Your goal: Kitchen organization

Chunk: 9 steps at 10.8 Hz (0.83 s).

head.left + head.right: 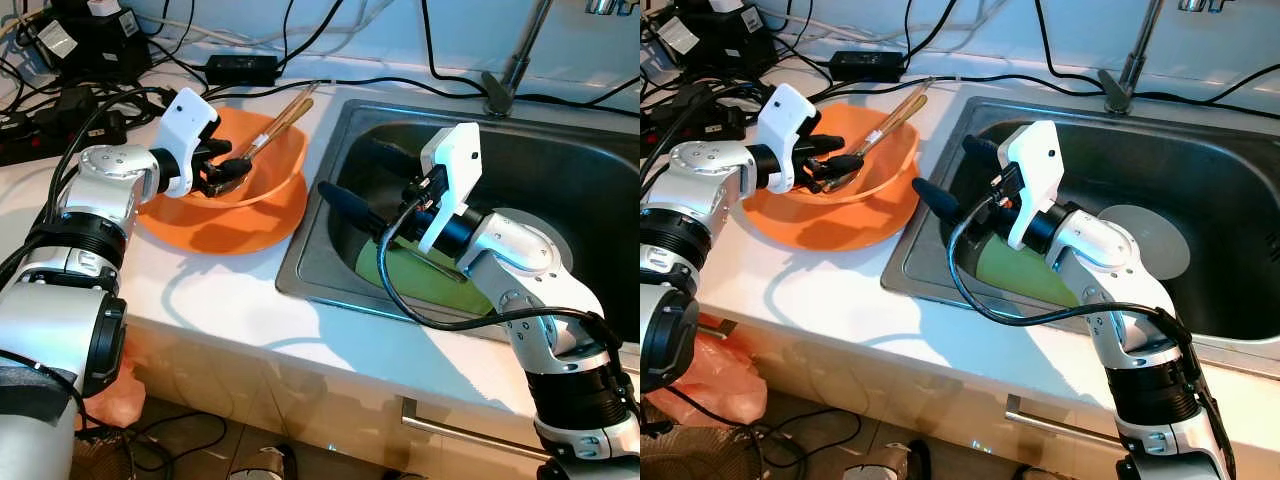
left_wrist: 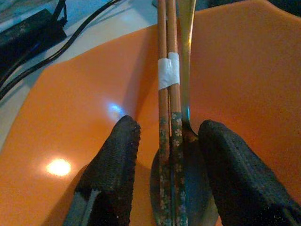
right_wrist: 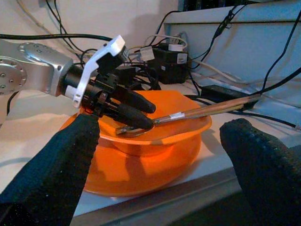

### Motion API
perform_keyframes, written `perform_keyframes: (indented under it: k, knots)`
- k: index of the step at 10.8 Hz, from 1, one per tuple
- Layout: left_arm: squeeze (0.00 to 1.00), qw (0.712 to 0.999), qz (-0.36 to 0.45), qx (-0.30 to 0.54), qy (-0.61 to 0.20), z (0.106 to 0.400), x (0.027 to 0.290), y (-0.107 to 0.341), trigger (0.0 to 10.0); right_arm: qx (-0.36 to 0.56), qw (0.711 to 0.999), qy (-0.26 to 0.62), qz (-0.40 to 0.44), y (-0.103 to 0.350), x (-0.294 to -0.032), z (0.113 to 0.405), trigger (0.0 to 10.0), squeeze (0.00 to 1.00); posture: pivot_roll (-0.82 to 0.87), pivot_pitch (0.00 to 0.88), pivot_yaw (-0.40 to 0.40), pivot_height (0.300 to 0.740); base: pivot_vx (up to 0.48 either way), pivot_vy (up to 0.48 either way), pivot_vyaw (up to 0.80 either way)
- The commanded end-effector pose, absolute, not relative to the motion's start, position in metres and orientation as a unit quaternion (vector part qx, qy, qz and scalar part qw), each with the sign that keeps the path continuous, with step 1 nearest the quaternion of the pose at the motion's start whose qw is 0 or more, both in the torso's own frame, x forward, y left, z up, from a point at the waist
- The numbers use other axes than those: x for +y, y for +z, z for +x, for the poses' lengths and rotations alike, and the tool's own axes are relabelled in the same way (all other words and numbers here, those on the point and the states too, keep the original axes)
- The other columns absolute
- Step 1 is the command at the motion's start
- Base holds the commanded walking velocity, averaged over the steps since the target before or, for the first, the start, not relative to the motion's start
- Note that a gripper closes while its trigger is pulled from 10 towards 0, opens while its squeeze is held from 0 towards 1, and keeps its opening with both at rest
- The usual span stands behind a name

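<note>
The left hand [image 2: 164, 155] reaches into the glossy orange bowl [image 1: 262, 190] on the white table [image 1: 200, 290], its textured black fingers parted around taped wooden chopsticks [image 2: 168, 75] and a metal spoon [image 2: 188, 141], not clamped. The right hand [image 1: 350, 185] hovers wide open above the steel sink's [image 1: 560, 140] left rim.

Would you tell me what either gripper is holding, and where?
Nothing: the left gripper straddles the chopsticks unclosed; the right gripper is open.
</note>
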State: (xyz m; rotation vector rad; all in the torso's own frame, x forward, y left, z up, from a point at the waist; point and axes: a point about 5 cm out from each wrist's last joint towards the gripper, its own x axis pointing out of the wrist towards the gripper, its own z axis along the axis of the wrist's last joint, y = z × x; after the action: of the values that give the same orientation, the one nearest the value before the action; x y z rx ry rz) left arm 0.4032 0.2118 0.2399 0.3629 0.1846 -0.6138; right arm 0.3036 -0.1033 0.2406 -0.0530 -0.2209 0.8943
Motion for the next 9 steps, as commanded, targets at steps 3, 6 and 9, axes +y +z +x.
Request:
perform_keyframes:
  k: [3, 6, 9]
  knots:
    - [0.0, 0.934, 0.148, 0.1, -0.31, 0.405, 0.202, 0.238, 0.0, -0.107, 0.897, 0.427, -0.03, 0.239, -0.103, 0.303, 10.0, 0.0, 0.05, 0.124, 0.069, 0.74, 0.0, 0.0, 0.0]
    - [0.0, 0.93, 0.147, 0.112, -0.317, 0.406, 0.198, 0.236, 0.0, -0.108, 0.899, 0.423, -0.033, 0.239, -0.104, 0.303, 10.0, 0.0, 0.04, 0.121, 0.073, 0.74, 0.0, 0.0, 0.0]
    - [0.0, 0.925, 0.152, 0.132, -0.322, 0.405, 0.197, 0.232, 0.0, -0.108, 0.9, 0.42, -0.032, 0.238, -0.105, 0.303, 10.0, 0.0, 0.04, 0.121, 0.076, 0.74, 0.0, 0.0, 0.0]
